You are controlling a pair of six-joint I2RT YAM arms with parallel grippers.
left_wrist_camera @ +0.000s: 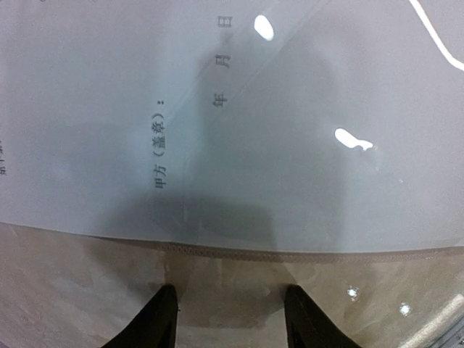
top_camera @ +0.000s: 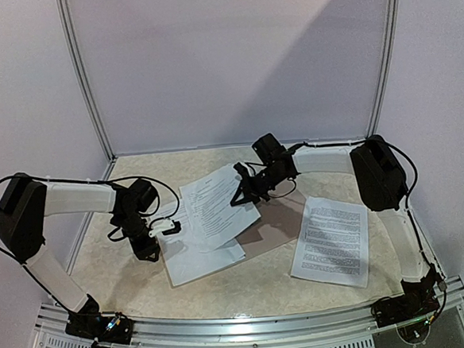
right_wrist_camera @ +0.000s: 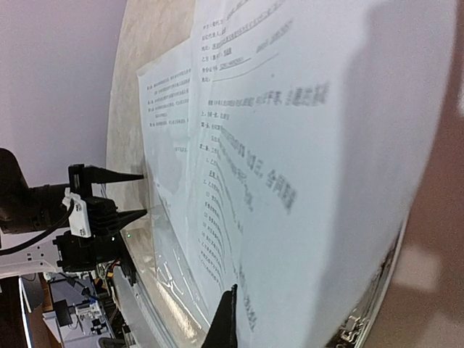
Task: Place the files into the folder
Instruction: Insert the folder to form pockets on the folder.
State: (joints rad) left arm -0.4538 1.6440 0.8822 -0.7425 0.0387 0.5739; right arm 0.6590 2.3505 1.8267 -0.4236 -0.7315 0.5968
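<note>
My right gripper (top_camera: 242,195) is shut on the corner of one of the files (top_camera: 218,205), a white printed sheet held raised and tilted over the table. In the right wrist view only one dark finger (right_wrist_camera: 226,319) shows against that sheet (right_wrist_camera: 312,159); the other is hidden behind it. The brownish folder (top_camera: 281,221) lies flat under and right of the sheet, and its silver clip (right_wrist_camera: 361,320) shows. A second file (top_camera: 198,256) lies in a clear sleeve (left_wrist_camera: 304,167). My left gripper (left_wrist_camera: 228,291) stands open at the sleeve's seamed edge. A third file (top_camera: 331,240) lies at the right.
White walls with metal posts (top_camera: 81,73) close in the beige table (top_camera: 119,269) on three sides. A metal rail (top_camera: 251,332) with both arm bases runs along the near edge. A white streak of glare crosses the left wrist view's top right corner.
</note>
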